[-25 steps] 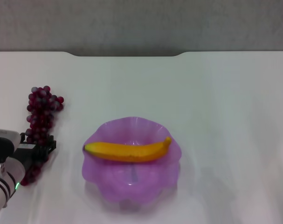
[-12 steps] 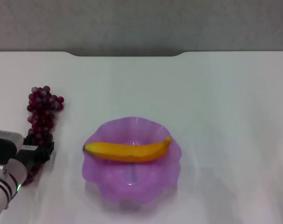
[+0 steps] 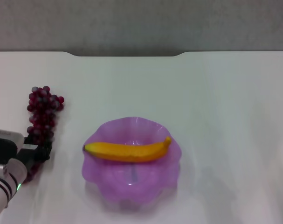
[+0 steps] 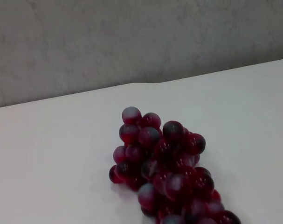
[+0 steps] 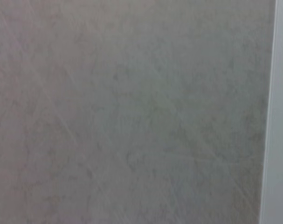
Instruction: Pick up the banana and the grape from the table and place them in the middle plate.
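From the head camera I see my left gripper [image 3: 38,151] low at the near left of the table [image 3: 225,116], reaching forward from the edge onto the near end of the grape [image 3: 42,114]; whether its fingers are closed on the bunch or merely around it I cannot tell; one bunch, lying lengthwise on the tabletop; one banana [image 3: 128,150] lies across the one middle plate [image 3: 132,184], well right of the bunch; my right arm is out of sight here.

Left wrist: the grape [image 4: 164,163] fills the lower frame, resting on the table [image 4: 48,154].

Right wrist: only grey wall [image 5: 132,112].
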Controlling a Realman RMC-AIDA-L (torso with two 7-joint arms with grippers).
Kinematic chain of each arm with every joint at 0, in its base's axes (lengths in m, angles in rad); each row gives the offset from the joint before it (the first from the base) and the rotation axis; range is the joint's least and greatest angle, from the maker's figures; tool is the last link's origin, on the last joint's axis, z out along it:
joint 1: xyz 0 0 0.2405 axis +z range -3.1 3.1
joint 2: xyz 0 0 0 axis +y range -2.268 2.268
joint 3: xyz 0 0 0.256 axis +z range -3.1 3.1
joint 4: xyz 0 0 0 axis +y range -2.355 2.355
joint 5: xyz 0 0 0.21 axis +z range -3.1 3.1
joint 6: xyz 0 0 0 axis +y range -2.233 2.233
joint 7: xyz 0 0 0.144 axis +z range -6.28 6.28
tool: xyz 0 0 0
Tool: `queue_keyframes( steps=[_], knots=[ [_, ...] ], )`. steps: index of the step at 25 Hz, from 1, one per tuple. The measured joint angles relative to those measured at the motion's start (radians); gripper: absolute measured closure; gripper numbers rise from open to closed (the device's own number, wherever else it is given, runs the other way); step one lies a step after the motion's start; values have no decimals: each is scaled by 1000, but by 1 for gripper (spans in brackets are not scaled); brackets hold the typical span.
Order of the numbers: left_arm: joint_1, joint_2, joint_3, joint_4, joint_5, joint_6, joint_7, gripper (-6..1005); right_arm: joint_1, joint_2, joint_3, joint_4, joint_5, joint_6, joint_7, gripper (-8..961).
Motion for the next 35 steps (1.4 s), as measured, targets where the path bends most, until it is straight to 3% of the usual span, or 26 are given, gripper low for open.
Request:
queue_keyframes(
  steps=[16,35],
  knots=[
    [17,0,-10,-14,-12,76,-50,631,43,-4,-63,86,-42,-48,79,953],
    [84,3,5,-38,-1,303,-209,641,63,-6,-89,134,-43,-51,127,953]
  ],
)
